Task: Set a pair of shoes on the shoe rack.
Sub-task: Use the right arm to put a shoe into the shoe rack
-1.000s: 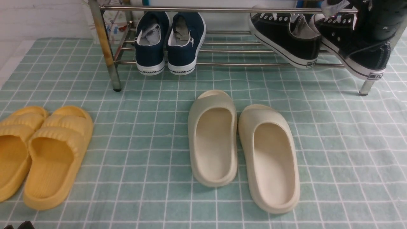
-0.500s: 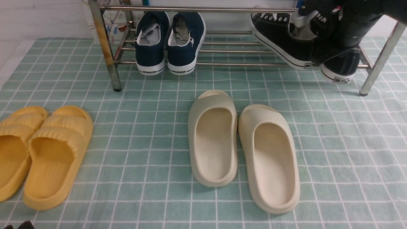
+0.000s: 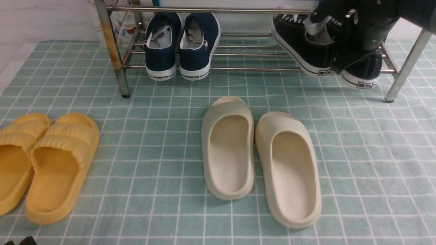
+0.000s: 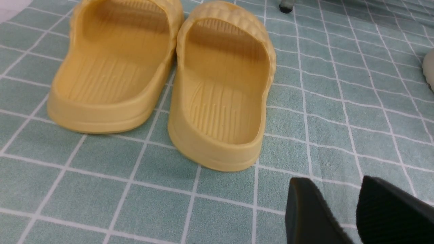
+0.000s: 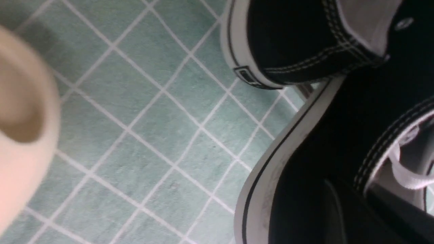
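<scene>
The chrome shoe rack (image 3: 218,10) stands at the back. One black sneaker (image 3: 299,44) lies on its lower shelf at the right, heel toward me; it also shows in the right wrist view (image 5: 288,37). My right gripper (image 3: 352,47) is shut on the side wall of the second black sneaker (image 3: 362,73), one finger inside and one outside. It holds this sneaker right beside the first, heel at the front bar. The held sneaker fills the right wrist view (image 5: 305,176) around my right gripper (image 5: 352,200). My left gripper (image 4: 334,189) is open and empty, low over the cloth.
Navy "WARRIOR" sneakers (image 3: 182,44) sit on the rack's left part. Cream slides (image 3: 259,156) lie mid-cloth before the rack. Yellow slides (image 3: 44,163) lie at the left, just ahead of my left gripper (image 4: 217,84). The rack's right leg (image 3: 405,61) stands close to the held sneaker.
My right gripper has carried the second sneaker leftward and in toward the rack, up against the first sneaker. The first sneaker shifted slightly. The left arm has not moved.
</scene>
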Robot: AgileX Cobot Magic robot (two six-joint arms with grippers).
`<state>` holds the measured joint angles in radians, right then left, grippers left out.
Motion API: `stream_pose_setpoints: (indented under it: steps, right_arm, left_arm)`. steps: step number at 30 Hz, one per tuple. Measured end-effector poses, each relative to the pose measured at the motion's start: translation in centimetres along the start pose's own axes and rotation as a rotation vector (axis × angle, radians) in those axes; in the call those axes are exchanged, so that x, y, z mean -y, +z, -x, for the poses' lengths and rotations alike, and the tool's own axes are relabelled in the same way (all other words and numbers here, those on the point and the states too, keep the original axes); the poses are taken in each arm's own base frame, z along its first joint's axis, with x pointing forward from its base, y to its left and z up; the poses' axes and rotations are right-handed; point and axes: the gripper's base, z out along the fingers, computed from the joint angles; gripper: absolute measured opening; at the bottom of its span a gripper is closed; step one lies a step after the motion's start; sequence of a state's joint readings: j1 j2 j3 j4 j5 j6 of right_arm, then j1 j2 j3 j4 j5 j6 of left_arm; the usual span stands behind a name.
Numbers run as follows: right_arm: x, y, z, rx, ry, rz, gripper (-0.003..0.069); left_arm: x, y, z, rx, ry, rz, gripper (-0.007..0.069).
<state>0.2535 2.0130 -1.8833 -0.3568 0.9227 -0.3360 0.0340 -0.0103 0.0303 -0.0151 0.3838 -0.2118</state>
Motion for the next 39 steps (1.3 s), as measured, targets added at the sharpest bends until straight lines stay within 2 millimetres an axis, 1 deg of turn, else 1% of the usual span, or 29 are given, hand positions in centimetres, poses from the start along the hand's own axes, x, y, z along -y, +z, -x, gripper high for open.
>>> stream_pose_setpoints:
  steps: [2,3,5,8,11,14,20,27,31,32,34,35,38,39]
  right_arm:
    - [1.0,0.3,-0.4,0.008,-0.01,-0.035,0.0017]
    - [1.1,0.4,-0.4,0.008,-0.012,-0.037,0.0017]
    - [1.9,0.8,-0.6,0.029,-0.026,-0.063,0.0017]
    - [2.1,1.2,-0.5,0.057,-0.036,-0.08,0.0017]
    - [1.9,2.0,-0.2,0.084,-0.035,-0.078,0.0017]
    - [1.6,2.4,-0.2,0.085,-0.025,-0.062,0.0017]
    - [0.9,3.9,-0.2,0.08,-0.008,-0.034,0.0018]
    - [0.6,4.6,-0.3,0.079,0.104,-0.02,0.0034]
    - [0.8,4.6,0.1,0.122,0.151,-0.038,0.0114]
    - [0.9,4.5,0.4,0.149,0.167,-0.048,0.0177]
    - [1.1,4.1,0.6,0.164,0.186,-0.056,0.0273]
    - [1.2,3.7,0.5,0.159,0.19,-0.057,0.034]
    - [1.9,1.6,0.5,0.16,0.202,-0.068,0.0471]
    - [2.2,0.6,0.5,0.161,0.212,-0.071,0.0503]
  left_arm:
    - [0.0,0.0,0.0,0.0,0.0,0.0,0.0237]
    - [0.0,0.0,0.0,0.0,0.0,0.0,0.0237]
    - [0.0,0.0,0.0,0.0,0.0,0.0,0.0237]
    - [0.0,0.0,0.0,0.0,0.0,0.0,0.0237]
    - [0.0,0.0,0.0,0.0,0.0,0.0,0.0237]
    - [0.0,0.0,0.0,0.0,0.0,0.0,0.0237]
    - [0.0,0.0,0.0,0.0,0.0,0.0,0.0237]
    - [0.0,0.0,0.0,0.0,0.0,0.0,0.0237]
    - [0.0,0.0,0.0,0.0,0.0,0.0,0.0237]
    - [0.0,0.0,0.0,0.0,0.0,0.0,0.0237]
    - [0.0,0.0,0.0,0.0,0.0,0.0,0.0237]
    - [0.0,0.0,0.0,0.0,0.0,0.0,0.0237]
    - [0.0,0.0,0.0,0.0,0.0,0.0,0.0237]
    - [0.0,0.0,0.0,0.0,0.0,0.0,0.0237]
